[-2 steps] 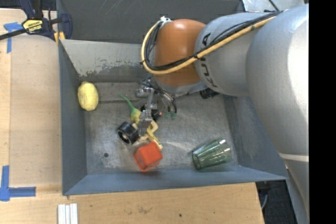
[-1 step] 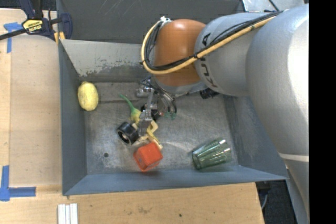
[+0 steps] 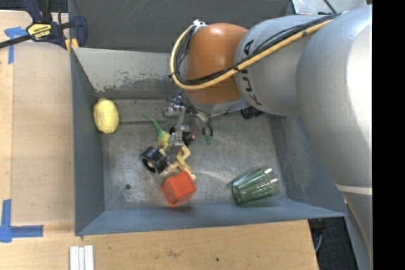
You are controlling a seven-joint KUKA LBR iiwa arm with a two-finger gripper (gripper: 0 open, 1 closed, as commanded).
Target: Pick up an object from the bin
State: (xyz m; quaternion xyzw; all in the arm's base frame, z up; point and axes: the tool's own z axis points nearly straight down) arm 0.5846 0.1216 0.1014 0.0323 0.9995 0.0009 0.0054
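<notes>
My gripper (image 3: 181,125) hangs low in the middle of the bin, under the orange wrist cover. Just below and left of it lies a small cluster: a thin green piece (image 3: 157,124), a yellow piece (image 3: 176,154) and a short black cylinder (image 3: 152,160). The gripper's tip is close over the yellow piece; whether they touch cannot be made out. A red block (image 3: 178,188) rests a little nearer the front wall, below that cluster.
A yellow lemon (image 3: 106,116) lies against the left wall. A green ribbed glass (image 3: 255,186) lies on its side at the front right. The arm's large body covers the bin's right and back parts.
</notes>
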